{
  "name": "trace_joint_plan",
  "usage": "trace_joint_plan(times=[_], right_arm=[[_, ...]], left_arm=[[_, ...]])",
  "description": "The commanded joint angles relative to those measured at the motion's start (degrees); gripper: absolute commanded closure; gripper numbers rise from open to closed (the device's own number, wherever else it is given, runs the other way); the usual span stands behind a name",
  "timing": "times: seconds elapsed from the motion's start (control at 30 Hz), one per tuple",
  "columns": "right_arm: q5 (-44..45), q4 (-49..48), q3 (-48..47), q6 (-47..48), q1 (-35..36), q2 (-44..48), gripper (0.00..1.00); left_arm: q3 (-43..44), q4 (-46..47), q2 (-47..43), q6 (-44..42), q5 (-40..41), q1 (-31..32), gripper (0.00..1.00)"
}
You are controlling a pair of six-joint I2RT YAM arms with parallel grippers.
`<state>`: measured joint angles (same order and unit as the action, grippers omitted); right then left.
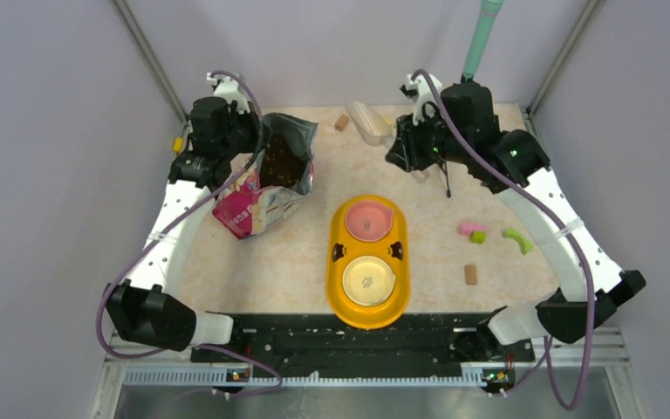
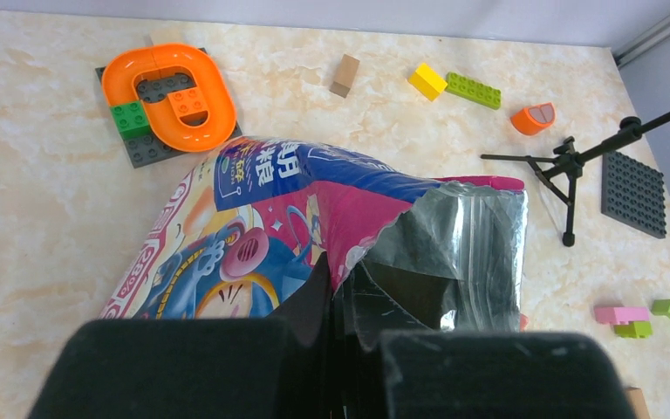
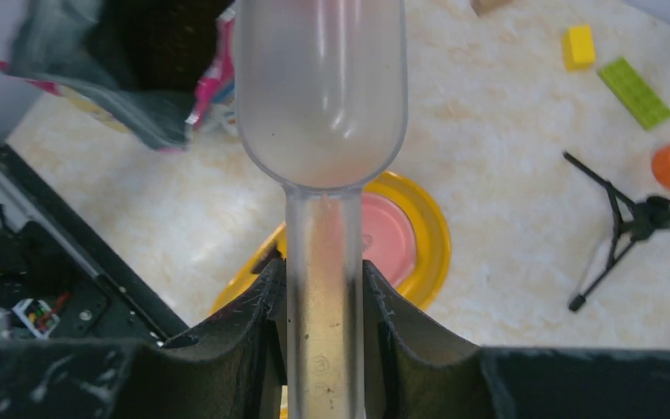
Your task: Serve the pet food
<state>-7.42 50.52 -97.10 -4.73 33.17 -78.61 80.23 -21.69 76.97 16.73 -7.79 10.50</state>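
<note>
Right claw (image 3: 323, 278): clamped on scoop (image 3: 318, 87) handle
Left claw (image 2: 340, 330): pinched bag (image 2: 253, 227) rim
Kibble (image 1: 281, 166): looked loose, light, spill-prone; needed scooping

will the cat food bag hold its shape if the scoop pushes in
Probably floppy: the bag is creased foil, its mouth sagging. Kibble inside likely weighs it down. A push may fold it, though the left gripper pinching its rim should help.

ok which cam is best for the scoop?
Right wrist: the scoop fills the frame, its translucent bowl at the top and its handle clamped in the right end effector. Top external shows the scoop only small, near the far table edge. Left wrist shows the bag but no scoop.
</note>
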Motion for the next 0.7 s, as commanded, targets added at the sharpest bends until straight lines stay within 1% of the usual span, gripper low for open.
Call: trace_joint_plan(times=[0.0,0.1,0.2,0.27,0.37,0.43,0.57,0.67], right_arm=[[-5.63,7.93,-12.88,0.37,5.51,-5.12,1.0],[-7.98,10.9,-19.89,-0.44,10.43,-11.06,1.0],[-9.09,11.79,-23.36,-0.78,14.51,-15.91,1.0],[-10.72,9.47,-20.54,-2.24,14.9,-17.01,1.0],[-10.69,4.2,-12.44,-5.31,14.98,-16.38,1.0],[-10.34,2.78,-8.93,-7.4,14.91,-16.45,1.0],[-8.13,7.54,-5.44,-8.42,14.97,-17.32,1.0],[-6.44,9.98,-0.79,-9.2,14.83,-15.15,1.0]], left_arm=[[1.46,13.78,-5.37,2.42,-6.76,0.56,1.0],[0.35,14.28,-5.92,3.62,-7.35,0.57,1.0],[-0.68,14.57,-6.6,3.69,-7.87,0.57,1.0],[-1.42,14.66,-7.02,3.45,-8.98,0.57,1.0],[-3.49,14.79,-8.36,2.99,-10.81,0.57,1.0],[-5.49,14.79,-9.55,3.0,-13.71,0.57,1.0],[-9.26,11.14,-10.88,5.17,-20.88,2.36,1.0],[-15.82,11.32,-13.61,7.34,-20.32,6.93,1.0]])
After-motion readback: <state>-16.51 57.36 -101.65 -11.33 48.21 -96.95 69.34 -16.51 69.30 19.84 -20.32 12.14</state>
